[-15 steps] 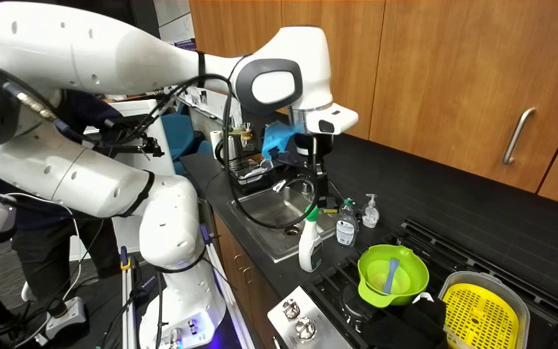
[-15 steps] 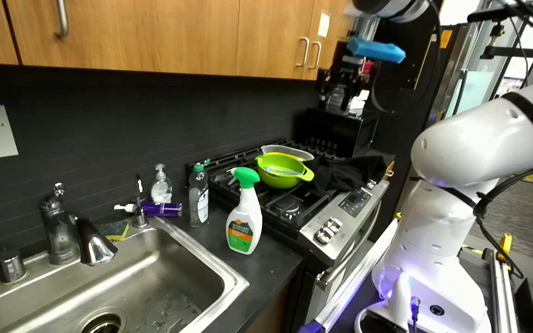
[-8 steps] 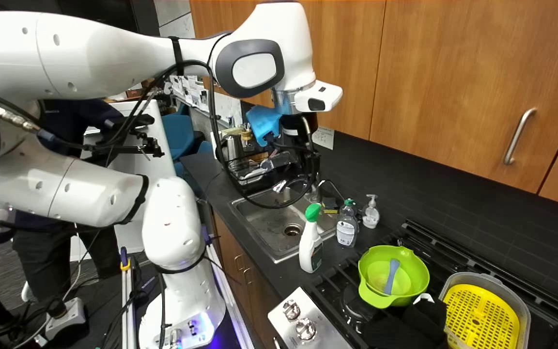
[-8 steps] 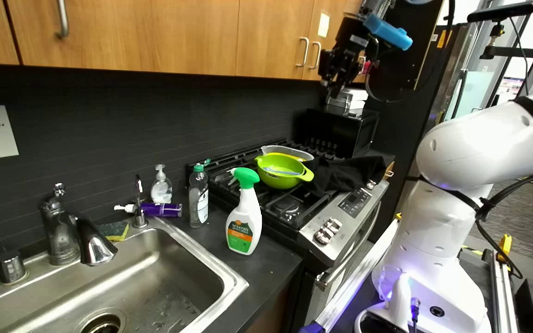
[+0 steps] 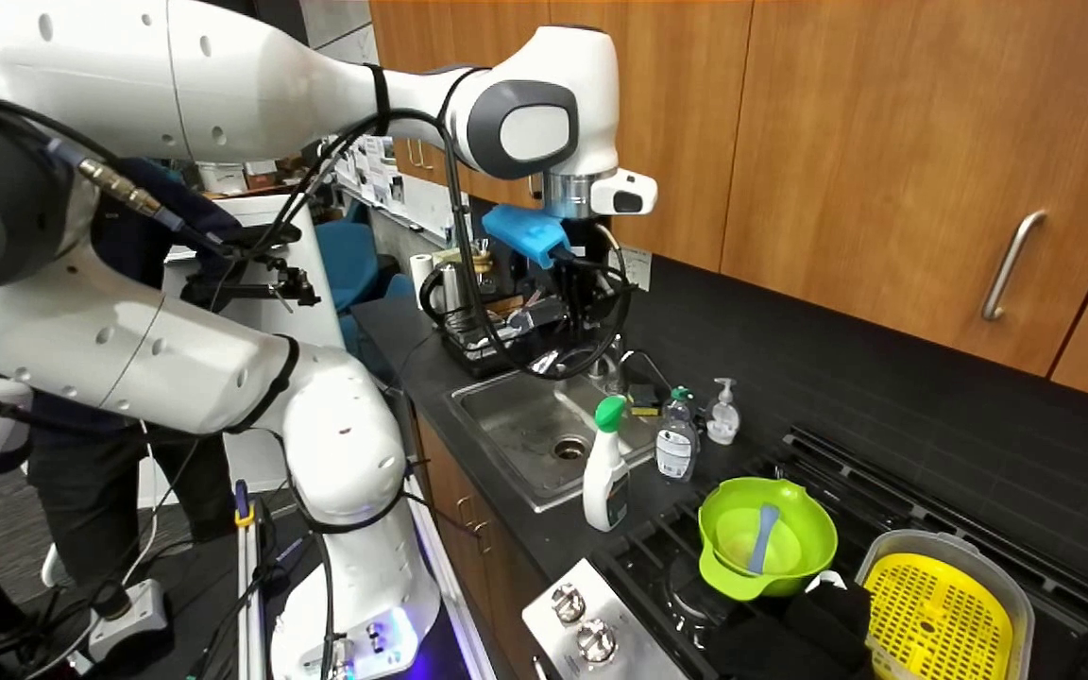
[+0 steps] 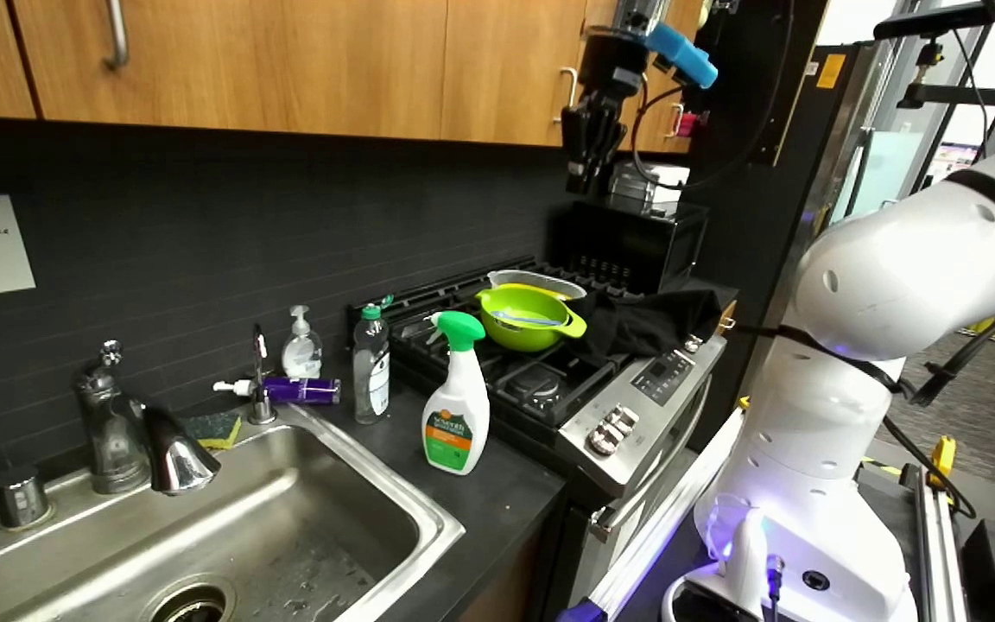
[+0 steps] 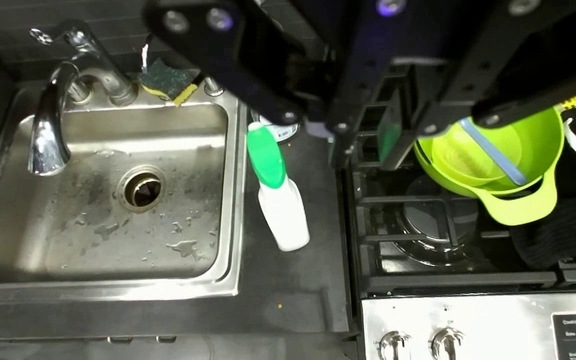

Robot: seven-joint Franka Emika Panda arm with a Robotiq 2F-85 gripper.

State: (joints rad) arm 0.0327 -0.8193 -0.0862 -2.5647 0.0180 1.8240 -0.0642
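My gripper (image 7: 365, 156) hangs high above the counter, pointing down, in both exterior views (image 5: 591, 335) (image 6: 582, 180). In the wrist view its fingertips stand close together, with the stove showing through a narrow gap and nothing held between them. Below it, the white spray bottle (image 7: 284, 220) with a green head stands upright between sink and stove, apart from the fingers. The lime-green bowl (image 7: 523, 207) sits on the burners to the right, a blue-grey utensil (image 7: 498, 155) lying in it. A clear dish soap bottle (image 6: 370, 371) stands behind the spray bottle, partly hidden from the wrist camera.
The steel sink (image 7: 83, 240) and its faucet (image 6: 161, 441) lie beside the counter strip. A purple pump bottle (image 6: 303, 391) rests on its side near a soap dispenser (image 6: 301, 345). Stove, grey tub with yellow strainer (image 5: 941, 614), black cloth (image 5: 794, 633) and overhead cabinets surround the workspace.
The arm has lifted and swung, carrying my gripper leftward in both exterior views; its wrist hangs at a different angle. The fingers have drawn closer together. Objects on counter and stove have stayed put.
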